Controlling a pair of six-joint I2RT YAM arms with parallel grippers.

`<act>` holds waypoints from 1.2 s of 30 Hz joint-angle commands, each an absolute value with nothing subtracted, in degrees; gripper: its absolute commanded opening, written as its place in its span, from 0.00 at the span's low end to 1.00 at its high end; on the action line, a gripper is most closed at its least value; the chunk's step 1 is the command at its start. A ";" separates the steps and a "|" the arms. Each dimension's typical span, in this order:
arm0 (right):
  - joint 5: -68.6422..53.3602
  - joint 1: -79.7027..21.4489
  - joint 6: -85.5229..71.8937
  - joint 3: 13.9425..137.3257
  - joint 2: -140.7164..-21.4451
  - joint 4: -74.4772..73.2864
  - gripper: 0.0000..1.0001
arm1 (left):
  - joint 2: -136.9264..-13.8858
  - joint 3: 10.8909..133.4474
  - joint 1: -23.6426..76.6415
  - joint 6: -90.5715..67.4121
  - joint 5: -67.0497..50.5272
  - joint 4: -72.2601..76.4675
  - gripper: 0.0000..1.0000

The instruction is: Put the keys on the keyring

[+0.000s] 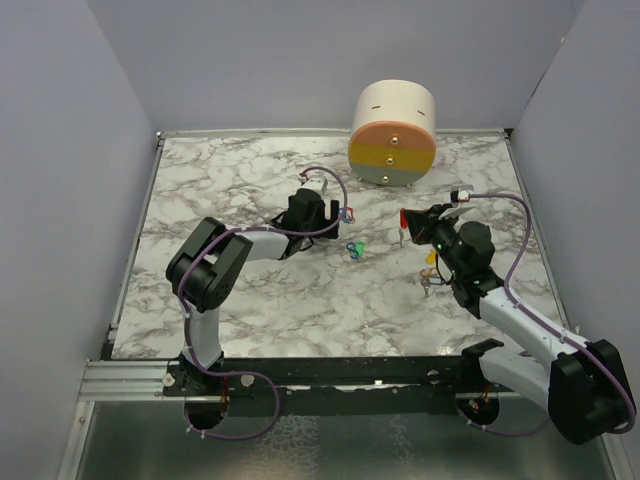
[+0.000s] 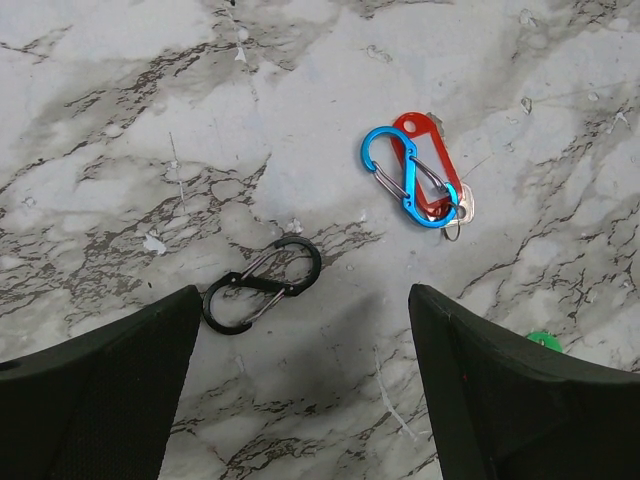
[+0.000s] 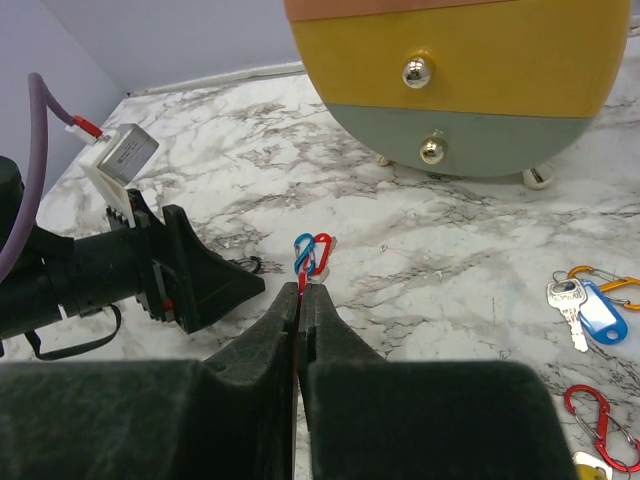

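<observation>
Marble table with two arms, scattered keys and clips.

Left pincer: fingers stood wide apart over the table, holding nothing. A black S-clip lay just beyond the gap between them. Farther off, a blue carabiner lay across a red tag, with a silver key touching the tag's lower end. A green piece showed at the right-hand finger's edge, mostly hidden.

Right pincer: fingers were pressed together on a thin red piece, its kind not discernible. To its right on the table lay a second key beside a blue tag and an orange clip. A red carabiner lay nearer the camera.

Round banded box with three knobs stood at the table's far edge.
</observation>
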State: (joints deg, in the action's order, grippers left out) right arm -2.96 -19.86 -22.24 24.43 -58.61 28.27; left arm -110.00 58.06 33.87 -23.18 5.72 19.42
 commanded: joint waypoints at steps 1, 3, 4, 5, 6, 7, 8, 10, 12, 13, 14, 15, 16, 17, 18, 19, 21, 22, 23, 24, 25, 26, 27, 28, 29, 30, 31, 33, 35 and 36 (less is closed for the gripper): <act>-4.23 -19.91 -21.70 24.96 -58.77 28.67 0.01 | -110.91 55.85 34.11 -23.45 2.02 17.43 0.86; -4.26 -19.95 -21.59 24.95 -58.71 28.65 0.01 | -110.48 55.20 34.48 -23.26 1.77 17.88 0.86; -4.27 -20.00 -21.63 24.96 -58.80 28.65 0.01 | -110.29 54.93 34.64 -23.29 1.76 17.97 0.86; -4.30 -19.97 -21.68 24.96 -58.90 28.66 0.01 | -110.05 54.70 34.78 -23.29 1.64 18.15 0.86; -4.31 -19.95 -21.60 24.96 -58.95 28.70 0.01 | -109.92 54.41 35.00 -23.33 1.57 18.27 0.86; -4.31 -19.95 -21.54 24.96 -58.98 28.68 0.01 | -109.68 54.16 35.18 -23.36 1.48 18.36 0.86; -4.31 -19.95 -21.59 24.96 -59.00 28.66 0.01 | -109.42 53.84 35.40 -23.42 1.56 18.43 0.86; -4.35 -19.96 -21.55 24.96 -59.01 28.70 0.01 | -108.91 53.22 35.81 -23.50 1.61 18.63 0.85; -4.33 -19.93 -21.54 24.96 -59.05 28.68 0.01 | -108.20 52.59 36.26 -23.63 1.86 18.69 0.85; -4.38 -19.95 -21.58 25.00 -59.05 28.73 0.01 | -107.78 52.23 36.46 -23.72 2.10 18.78 0.85; -4.39 -19.96 -21.60 24.99 -59.06 28.73 0.01 | -107.56 51.95 36.59 -23.73 2.48 18.85 0.85; -4.44 -19.95 -21.70 24.96 -59.13 28.74 0.01 | -107.36 51.84 36.64 -23.69 2.88 18.81 0.85; -4.48 -19.95 -21.71 24.96 -59.17 28.85 0.01 | -107.24 51.84 36.66 -23.72 3.22 18.85 0.85; -4.56 -19.97 -21.65 24.96 -59.16 28.85 0.01 | -107.23 51.80 36.70 -23.65 3.79 18.81 0.85; -4.58 -19.94 -21.63 24.96 -59.11 28.77 0.01 | -107.23 51.88 36.67 -23.71 4.58 18.81 0.85; -4.53 -19.92 -21.60 24.96 -59.05 28.74 0.01 | -107.35 51.95 36.65 -23.65 5.44 18.76 0.85; -4.44 -20.00 -21.55 24.96 -58.80 28.64 0.01 | -107.60 52.22 36.66 -23.64 7.78 18.22 0.84; -4.40 -19.97 -21.51 24.96 -58.66 28.52 0.01 | -107.70 52.47 36.71 -23.53 9.18 17.86 0.83; -4.33 -19.91 -21.51 24.96 -58.57 28.40 0.01 | -107.98 52.84 36.67 -23.29 10.40 17.46 0.82; -4.35 -19.93 -21.54 24.96 -58.58 28.42 0.01 | -108.28 53.28 36.66 -23.03 11.78 16.73 0.81; -4.39 -19.95 -21.53 25.03 -58.54 28.39 0.01 | -108.54 53.87 36.66 -22.68 13.00 16.09 0.81; -4.39 -19.95 -21.56 25.05 -58.63 28.39 0.01 | -108.81 54.35 36.65 -22.49 13.92 15.45 0.81; -4.39 -19.95 -21.54 25.05 -58.75 28.39 0.01 | -109.07 54.80 36.65 -22.23 14.88 14.89 0.81; -4.47 -20.00 -21.61 25.05 -58.83 28.45 0.01 | -109.26 55.26 36.65 -22.02 15.63 14.38 0.81; -4.55 -19.97 -21.61 25.07 -58.84 28.47 0.01 | -109.44 55.62 36.67 -21.75 16.08 14.35 0.81; -4.57 -19.95 -21.59 25.01 -58.88 28.60 0.01 | -109.57 55.89 36.65 -21.37 16.28 14.41 0.81; -4.64 -19.95 -21.61 25.03 -58.93 28.63 0.01 | -109.78 56.24 36.73 -21.10 16.53 14.25 0.80; -4.66 -19.95 -21.54 25.03 -58.96 28.70 0.01 | -110.46 56.99 36.67 -20.62 16.86 13.98 0.79; -4.57 -19.96 -21.45 25.03 -58.93 28.65 0.01 | -110.89 57.58 36.66 -20.17 17.35 13.66 0.76; -4.57 -19.94 -21.51 25.05 -58.96 28.67 0.01 | -111.10 57.79 36.72 -19.94 17.40 13.75 0.75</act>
